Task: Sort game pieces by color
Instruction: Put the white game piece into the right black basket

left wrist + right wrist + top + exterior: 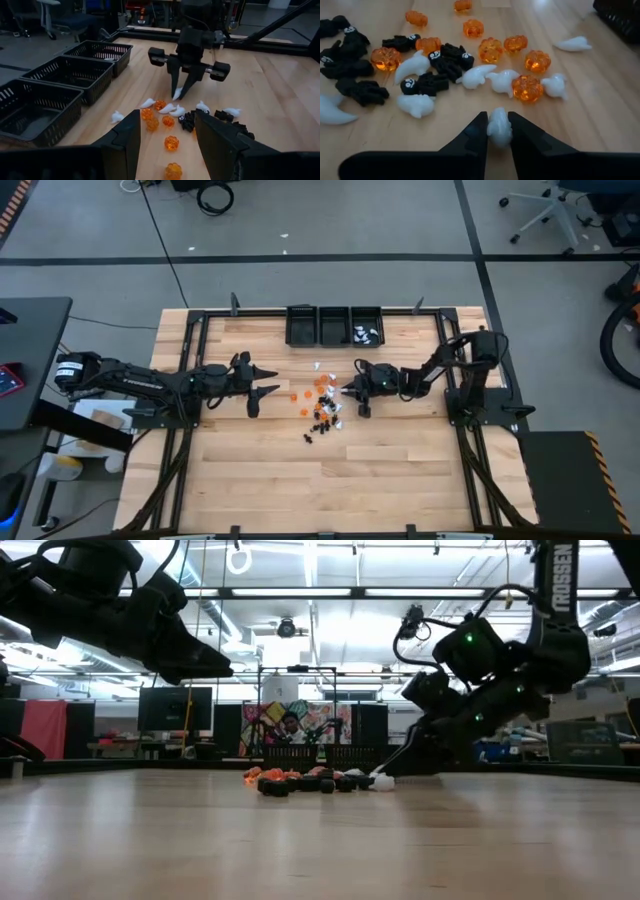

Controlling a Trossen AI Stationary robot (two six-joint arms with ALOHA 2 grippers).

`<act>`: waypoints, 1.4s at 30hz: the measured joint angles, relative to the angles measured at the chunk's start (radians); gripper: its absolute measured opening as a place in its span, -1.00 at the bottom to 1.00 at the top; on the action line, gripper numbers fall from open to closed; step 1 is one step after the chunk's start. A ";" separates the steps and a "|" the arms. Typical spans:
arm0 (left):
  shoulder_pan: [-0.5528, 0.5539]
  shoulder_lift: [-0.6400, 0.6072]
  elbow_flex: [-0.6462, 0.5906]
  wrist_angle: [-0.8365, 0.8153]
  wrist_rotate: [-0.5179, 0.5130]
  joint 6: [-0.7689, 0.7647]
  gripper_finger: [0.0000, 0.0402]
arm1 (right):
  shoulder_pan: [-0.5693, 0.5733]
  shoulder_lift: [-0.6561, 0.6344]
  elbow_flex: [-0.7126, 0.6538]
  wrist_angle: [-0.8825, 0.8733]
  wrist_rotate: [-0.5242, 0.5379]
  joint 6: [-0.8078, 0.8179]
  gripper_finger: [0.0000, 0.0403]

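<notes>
1. The right end effector had its two dark fingers clamped on a white piece, low against the wooden surface.
2. Just ahead of its fingertips lay the game pieces: orange pumpkins, black pieces and white ghosts, mixed in a loose cluster.
3. The left end effector hovered above the surface on the far side of that cluster, facing the right one, its fingers spread apart and holding nothing.
4. Three black bins stood in a row at the surface's edge, off to one side of both end effectors; the bin nearest the right arm held a few white pieces.
</notes>
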 joint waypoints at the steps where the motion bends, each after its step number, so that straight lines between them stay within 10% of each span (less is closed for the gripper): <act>1: 0.000 0.000 0.000 0.000 0.000 -0.007 -0.17 | 0.000 -0.015 0.000 -0.020 0.009 0.004 -0.63; 22: 0.000 0.000 0.000 -0.028 0.000 -0.001 -0.17 | -0.122 -0.351 0.001 -0.257 0.497 -0.123 -0.63; 42: 0.000 0.000 0.000 -0.021 0.000 0.009 -0.17 | -0.433 -0.335 0.100 -0.478 0.191 0.150 -0.60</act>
